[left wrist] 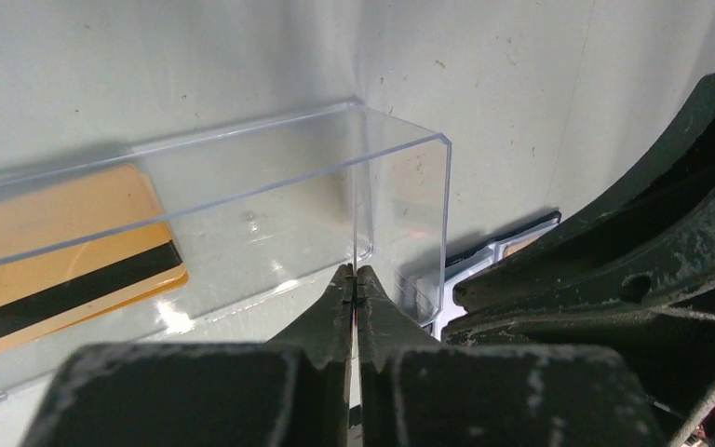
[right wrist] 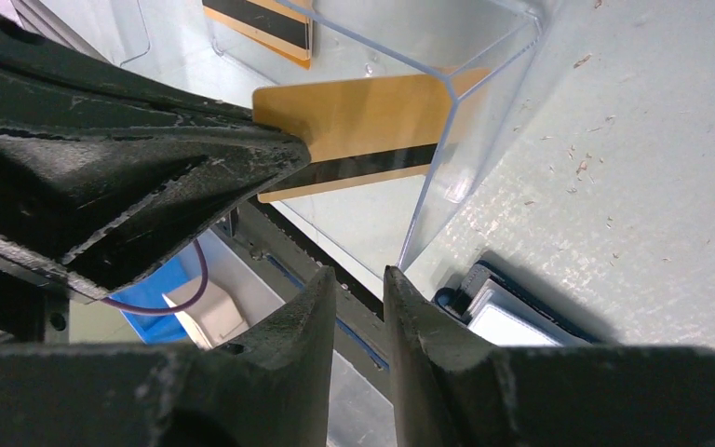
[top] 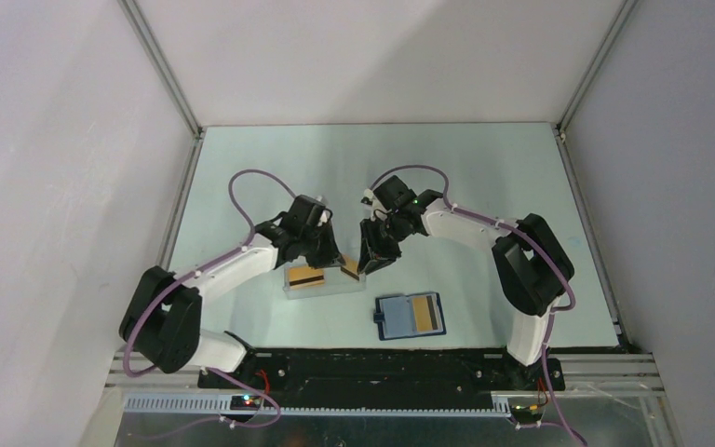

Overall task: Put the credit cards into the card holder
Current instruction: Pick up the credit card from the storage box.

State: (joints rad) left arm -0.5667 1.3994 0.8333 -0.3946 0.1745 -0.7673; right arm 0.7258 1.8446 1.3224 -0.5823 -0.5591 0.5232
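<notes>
A clear plastic tray point(top: 328, 289) holds one gold-tan credit card point(top: 305, 277) with a dark stripe, lying flat; it also shows in the left wrist view point(left wrist: 56, 251). A second credit card point(right wrist: 363, 126) leans tilted at the tray's right end point(top: 349, 270). My left gripper point(top: 332, 259) is shut on the tilted card. My right gripper point(top: 369, 265) hangs just over the tilted card, its jaws a little apart and empty point(right wrist: 360, 275). The navy card holder point(top: 411, 315) lies open near the front, with a gold card in a slot.
The card holder's corner shows beside the tray in the right wrist view point(right wrist: 512, 317) and the left wrist view point(left wrist: 498, 251). The two grippers are very close together over the tray's right end. White walls enclose the table on three sides.
</notes>
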